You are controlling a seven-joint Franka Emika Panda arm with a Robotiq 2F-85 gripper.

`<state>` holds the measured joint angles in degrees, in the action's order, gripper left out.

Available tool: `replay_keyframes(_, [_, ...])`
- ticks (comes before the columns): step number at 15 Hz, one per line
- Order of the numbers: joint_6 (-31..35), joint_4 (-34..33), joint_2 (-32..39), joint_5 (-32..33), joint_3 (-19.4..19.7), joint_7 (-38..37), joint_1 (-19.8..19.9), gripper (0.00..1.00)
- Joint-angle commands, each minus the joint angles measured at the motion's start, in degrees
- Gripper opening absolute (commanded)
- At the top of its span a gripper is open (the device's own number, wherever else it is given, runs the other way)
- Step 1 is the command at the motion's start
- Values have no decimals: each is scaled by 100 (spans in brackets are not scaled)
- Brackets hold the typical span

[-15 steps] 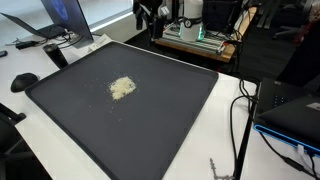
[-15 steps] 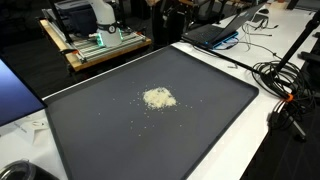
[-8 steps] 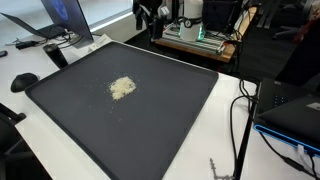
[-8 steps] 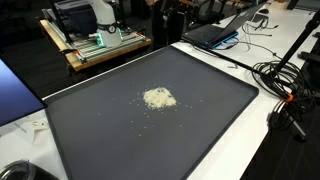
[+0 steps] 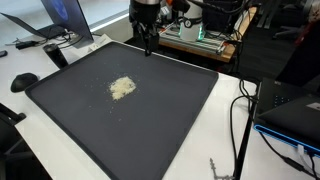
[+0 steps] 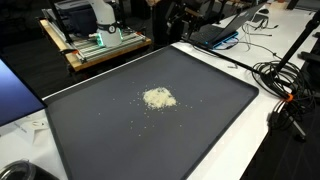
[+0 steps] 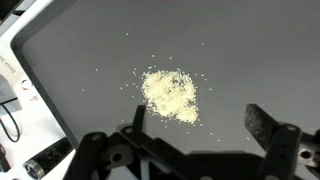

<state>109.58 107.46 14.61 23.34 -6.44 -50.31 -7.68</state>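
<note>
Over the far edge of the dark mat (image 5: 185, 105), the pincer (image 5: 147, 45) is seen hanging with its tips pointed down, clear of the surface. In the wrist view the pincer (image 7: 197, 116) is spread wide, and nothing is held between the fingers (image 7: 262, 122).

The heap of pale grains (image 7: 172, 95) is framed between the two fingers in that view. It lies near the middle of the mat in both exterior views (image 5: 122, 88) (image 6: 158, 97), well apart from the pincer. Stray grains (image 7: 128, 72) are scattered around the heap, on all sides (too fine to be counted).

The mat is laid on a white counter (image 5: 212, 135). A laptop (image 5: 68, 14) is stood beyond one corner, and cables (image 6: 285, 85) are looped on the counter off another side.

Judgement on the approach: the pincer is best carried over the heap at its present height, centred, and only then lowered straight down. The descent should be slowed well before the mat is met, since loose grains are easily scattered by a sideways brush. The wide spread should be kept until the tips are level with the heap.
</note>
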Motion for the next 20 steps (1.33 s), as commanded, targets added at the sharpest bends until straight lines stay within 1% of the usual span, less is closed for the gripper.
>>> replay_keyframes(1, [-534,-949,841,239,264,-162,-297,100])
replay_keyframes(4, [-626,-1510,1378,190,430,-78,-424,100])
replay_keyframes(8, [-702,-2284,2036,65,663,63,-465,100])
replay_keyframes(11, [-592,-2732,2379,-251,720,511,-274,100])
replay_keyframes(15, [-488,-3203,2720,-715,776,1389,33,100])
replay_keyframes(18, [-525,-3515,2944,-1148,807,2047,281,100])
replay_keyframes(20, [-580,-3717,3113,-1228,915,2343,353,100])
